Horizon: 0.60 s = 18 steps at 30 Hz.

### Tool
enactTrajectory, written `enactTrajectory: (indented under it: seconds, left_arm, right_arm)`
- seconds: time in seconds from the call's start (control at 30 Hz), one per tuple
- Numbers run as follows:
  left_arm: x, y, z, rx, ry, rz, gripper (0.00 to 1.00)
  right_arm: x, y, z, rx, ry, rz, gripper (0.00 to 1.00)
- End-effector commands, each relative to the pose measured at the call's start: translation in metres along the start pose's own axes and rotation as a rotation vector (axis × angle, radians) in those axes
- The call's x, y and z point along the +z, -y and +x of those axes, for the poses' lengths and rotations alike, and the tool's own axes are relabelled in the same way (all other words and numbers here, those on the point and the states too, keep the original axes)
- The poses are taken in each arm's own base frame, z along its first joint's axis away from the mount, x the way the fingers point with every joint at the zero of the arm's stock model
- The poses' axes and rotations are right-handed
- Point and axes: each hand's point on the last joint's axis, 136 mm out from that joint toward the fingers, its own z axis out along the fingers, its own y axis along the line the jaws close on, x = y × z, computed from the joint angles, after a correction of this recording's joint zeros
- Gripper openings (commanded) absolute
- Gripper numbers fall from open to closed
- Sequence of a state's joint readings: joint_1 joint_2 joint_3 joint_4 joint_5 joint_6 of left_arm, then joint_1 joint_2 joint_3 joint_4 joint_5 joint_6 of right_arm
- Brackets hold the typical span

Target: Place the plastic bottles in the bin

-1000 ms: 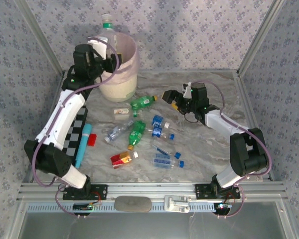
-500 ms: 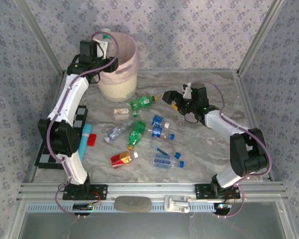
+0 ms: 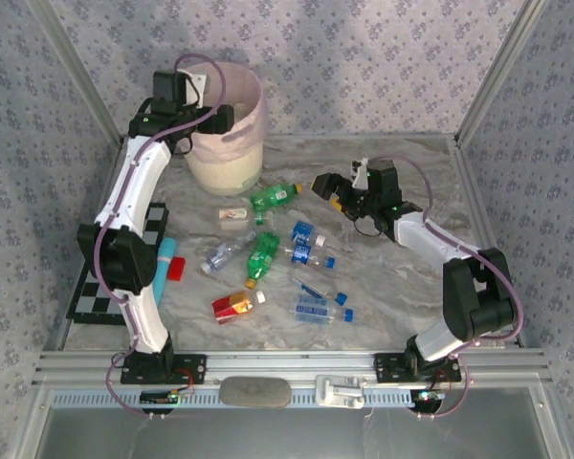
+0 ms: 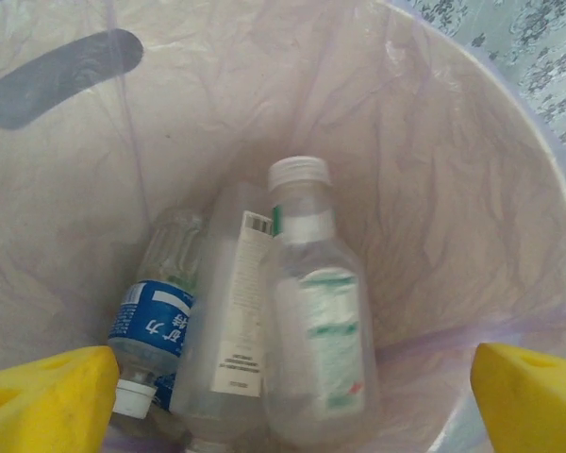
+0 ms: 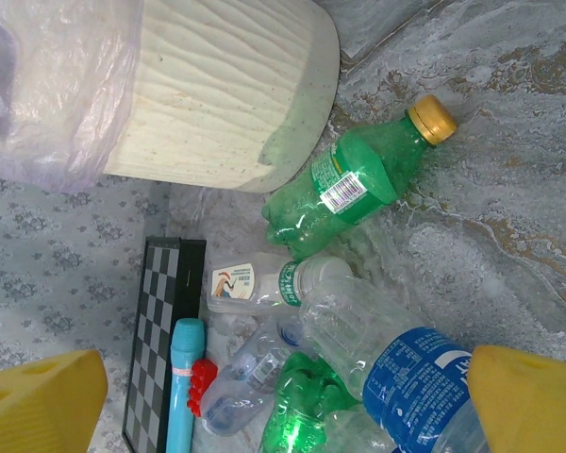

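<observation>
While the left fingers (image 4: 47, 396) stand spread over the bin (image 4: 472, 189), three bottles (image 4: 316, 321) lying below between them, the right fingers (image 5: 38, 401), also spread, could knock the crowded bottles (image 5: 358, 184) ahead of them rolling across the worktop (image 5: 509, 189).

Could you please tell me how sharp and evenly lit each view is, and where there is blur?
Top external: sharp, evenly lit, the bin crisp. Left wrist: soft diffuse light inside the bin, the clear bottle slightly hazy, yellow fingertips blurred. Right wrist: green bottle sharp, fingertips blurred.
</observation>
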State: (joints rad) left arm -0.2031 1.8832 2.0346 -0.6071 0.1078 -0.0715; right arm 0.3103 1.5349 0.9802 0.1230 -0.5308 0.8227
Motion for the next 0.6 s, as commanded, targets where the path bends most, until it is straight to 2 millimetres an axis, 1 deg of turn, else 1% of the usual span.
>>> enactTrajectory:
  seconds: [0.0,0.03,0.13,0.27,0.33,0.43,0.57]
  left_arm:
    - [-0.058,0.024,-0.038,0.008,0.142,0.073,1.0]
    - [-0.064,0.03,-0.038,0.01,0.156,0.09,1.0]
    - [-0.083,0.047,-0.026,0.009,0.184,0.133,1.0]
    - [-0.105,0.067,0.005,-0.008,0.21,0.192,1.0]
    - [-0.111,0.076,0.034,-0.015,0.192,0.218,1.0]
    - [-0.118,0.085,0.076,-0.032,0.145,0.244,1.0]
    - [-0.116,0.089,0.137,-0.119,0.057,0.265,1.0]
  right_arm:
    - [-0.003,-0.005,0.0,-0.022,0.01,0.001,1.0]
    - [-0.002,-0.004,0.001,-0.021,0.007,0.001,1.0]
    - [0.0,-0.004,0.003,-0.02,0.004,-0.001,1.0]
    - [0.004,-0.003,0.005,-0.017,0.0,-0.003,1.0]
    - [0.006,-0.004,0.006,-0.018,-0.003,-0.004,1.0]
    - [0.009,-0.002,0.009,-0.017,-0.01,0.0,1.0]
    - [0.015,-0.002,0.009,-0.01,-0.017,-0.003,1.0]
